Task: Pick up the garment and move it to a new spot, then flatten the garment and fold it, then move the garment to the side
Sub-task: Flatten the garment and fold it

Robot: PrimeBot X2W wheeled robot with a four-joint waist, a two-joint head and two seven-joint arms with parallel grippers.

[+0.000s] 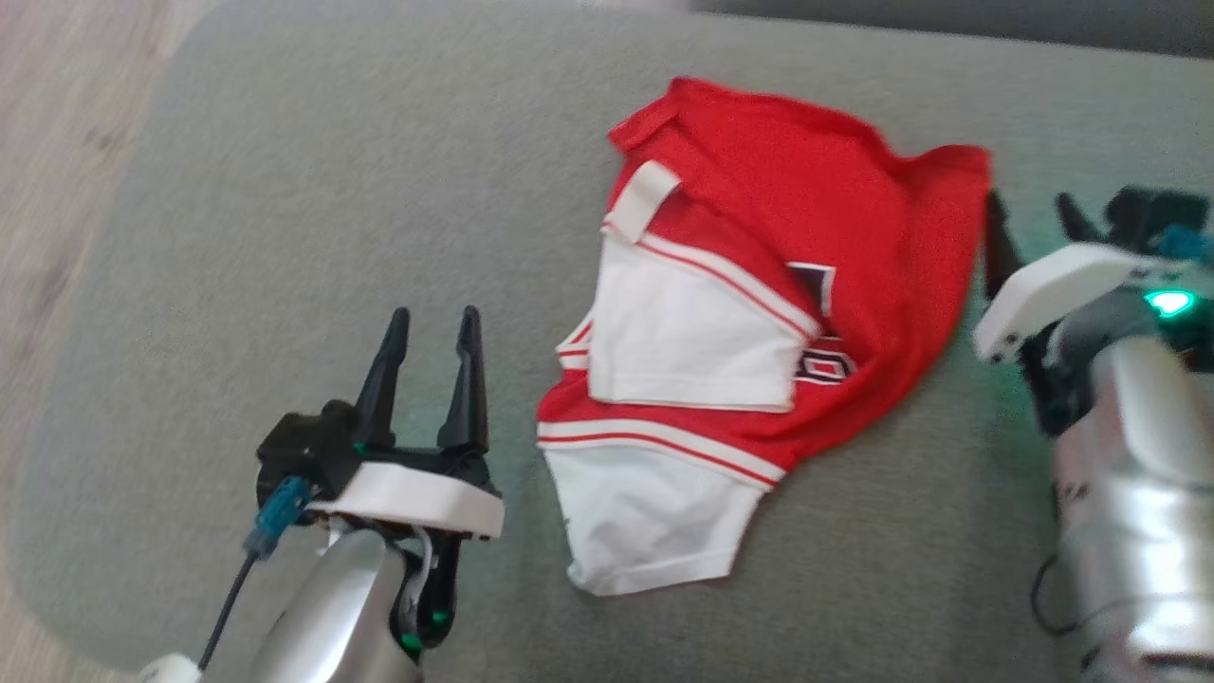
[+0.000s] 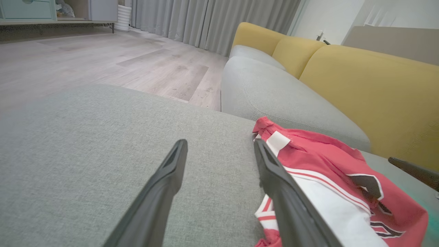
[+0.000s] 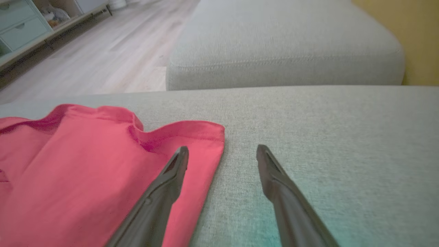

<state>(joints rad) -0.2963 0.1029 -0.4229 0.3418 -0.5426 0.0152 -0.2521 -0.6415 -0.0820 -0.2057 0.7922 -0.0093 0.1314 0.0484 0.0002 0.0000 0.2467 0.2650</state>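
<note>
Garment [image 1: 759, 237] of red and white cloth, a sports jersey with dark lettering, lies loosely folded on a wide grey cushion [image 1: 285, 190], right of the middle in the head view. At the far left a strip of pale wooden floor [image 1: 57, 142] runs beside the cushion. Next comes the left pincer [image 1: 434, 318], at the lower left, its two dark fingers spread apart and pointing up the view with nothing between them. It hangs over bare cushion just beside the garment's white lower part. In the left wrist view the finger nearer the jersey overlaps the cloth's edge, though whether it touches cannot be told. The jersey's white panels with red stripes lie toward the left, while the plain red cloth spreads to the right. At that red edge stands the right pincer [image 1: 1029, 213], also open and empty: in the right wrist view one finger lies over the red hem and the other over bare cushion. Beyond the cushion, the left wrist view shows a yellow sofa back [image 2: 360, 89].
</note>
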